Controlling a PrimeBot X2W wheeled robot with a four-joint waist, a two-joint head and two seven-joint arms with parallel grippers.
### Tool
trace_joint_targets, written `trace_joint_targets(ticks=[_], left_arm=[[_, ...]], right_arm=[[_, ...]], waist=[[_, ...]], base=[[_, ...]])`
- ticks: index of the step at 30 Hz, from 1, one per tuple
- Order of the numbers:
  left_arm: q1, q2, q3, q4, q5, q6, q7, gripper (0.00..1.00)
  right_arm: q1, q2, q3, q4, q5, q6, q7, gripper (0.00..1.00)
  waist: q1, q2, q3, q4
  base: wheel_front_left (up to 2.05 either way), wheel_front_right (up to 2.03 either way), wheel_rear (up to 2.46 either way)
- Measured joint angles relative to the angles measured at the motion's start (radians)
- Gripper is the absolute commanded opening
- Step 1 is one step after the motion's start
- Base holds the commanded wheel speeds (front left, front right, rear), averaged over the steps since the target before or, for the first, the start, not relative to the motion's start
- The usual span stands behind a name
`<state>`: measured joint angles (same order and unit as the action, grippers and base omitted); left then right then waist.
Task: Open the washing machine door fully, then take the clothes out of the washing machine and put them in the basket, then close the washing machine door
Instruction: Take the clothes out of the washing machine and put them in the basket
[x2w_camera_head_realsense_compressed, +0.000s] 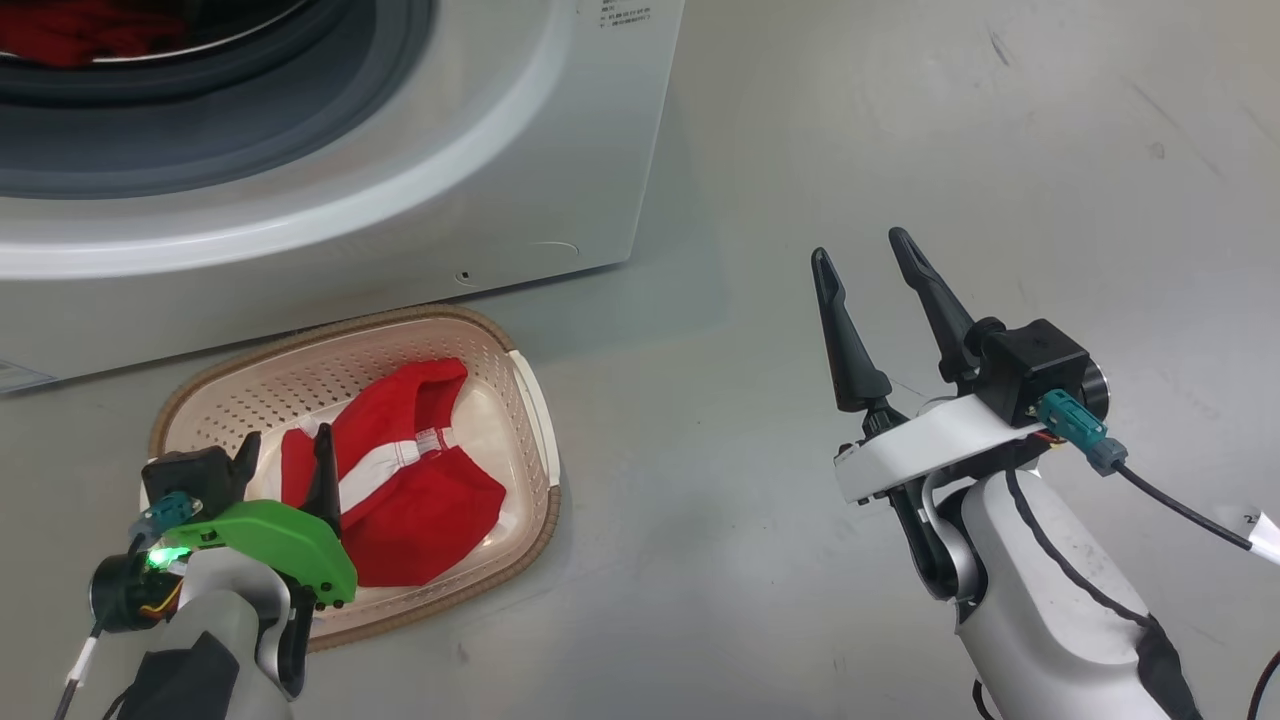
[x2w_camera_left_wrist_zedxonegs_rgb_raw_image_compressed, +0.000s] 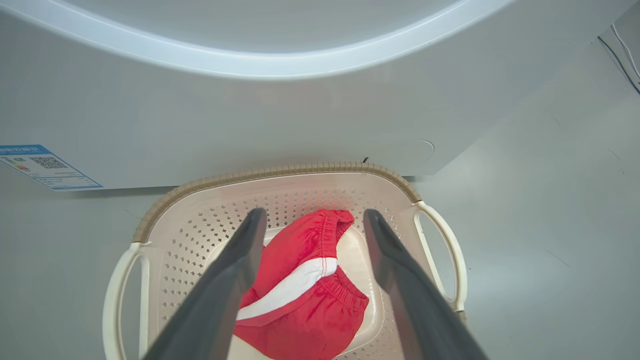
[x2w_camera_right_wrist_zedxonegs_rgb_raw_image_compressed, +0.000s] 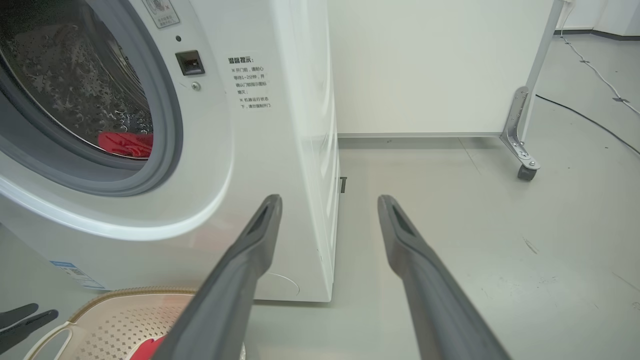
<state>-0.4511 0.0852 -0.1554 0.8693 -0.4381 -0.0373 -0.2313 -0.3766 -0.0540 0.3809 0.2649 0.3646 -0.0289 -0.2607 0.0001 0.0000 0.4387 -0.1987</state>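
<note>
The white washing machine (x2w_camera_head_realsense_compressed: 450, 150) (x2w_camera_right_wrist_zedxonegs_rgb_raw_image_compressed: 280, 150) stands at the upper left with its drum mouth uncovered; its door is out of view. Red clothes (x2w_camera_head_realsense_compressed: 70, 35) (x2w_camera_right_wrist_zedxonegs_rgb_raw_image_compressed: 125, 144) lie inside the drum. Just in front of the machine, the cream basket (x2w_camera_head_realsense_compressed: 400, 318) (x2w_camera_left_wrist_zedxonegs_rgb_raw_image_compressed: 280, 172) (x2w_camera_right_wrist_zedxonegs_rgb_raw_image_compressed: 135, 291) sits on the floor and holds a red garment with a white band (x2w_camera_head_realsense_compressed: 420, 500) (x2w_camera_left_wrist_zedxonegs_rgb_raw_image_compressed: 300, 300). My left gripper (x2w_camera_head_realsense_compressed: 287, 438) (x2w_camera_left_wrist_zedxonegs_rgb_raw_image_compressed: 315, 214) hangs open above that garment, holding nothing. Off to the right, my right gripper (x2w_camera_head_realsense_compressed: 858, 246) (x2w_camera_right_wrist_zedxonegs_rgb_raw_image_compressed: 330, 199) is open over the floor, beside the washer's corner.
Grey floor (x2w_camera_head_realsense_compressed: 900, 120) spreads to the right of the washer. In the right wrist view a white panel (x2w_camera_right_wrist_zedxonegs_rgb_raw_image_compressed: 430, 65) on a castor (x2w_camera_right_wrist_zedxonegs_rgb_raw_image_compressed: 523, 171) stands behind the machine, and a black cable (x2w_camera_right_wrist_zedxonegs_rgb_raw_image_compressed: 590, 117) runs across the floor at far right.
</note>
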Motion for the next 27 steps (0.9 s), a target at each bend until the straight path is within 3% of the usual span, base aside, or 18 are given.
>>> trace_joint_targets(ticks=[16, 27], left_arm=[[0.001, -0.001, -0.011, -0.174, 0.057, -0.003, -0.018, 1.0], [0.05, 0.016, -0.003, -0.337, 0.116, 0.024, -0.021, 1.0]], right_arm=[[0.086, 0.0, -0.028, 0.04, -0.015, 0.002, 0.0, 1.0], [0.129, 0.0, -0.042, 0.06, -0.031, 0.013, 0.0, 1.0]], waist=[[-0.0001, 0.0, -0.14, 0.074], [-0.0001, 0.0, -0.228, 0.106]], base=[[0.0, 0.0, 0.0], [0.0, 0.0, 0.0]])
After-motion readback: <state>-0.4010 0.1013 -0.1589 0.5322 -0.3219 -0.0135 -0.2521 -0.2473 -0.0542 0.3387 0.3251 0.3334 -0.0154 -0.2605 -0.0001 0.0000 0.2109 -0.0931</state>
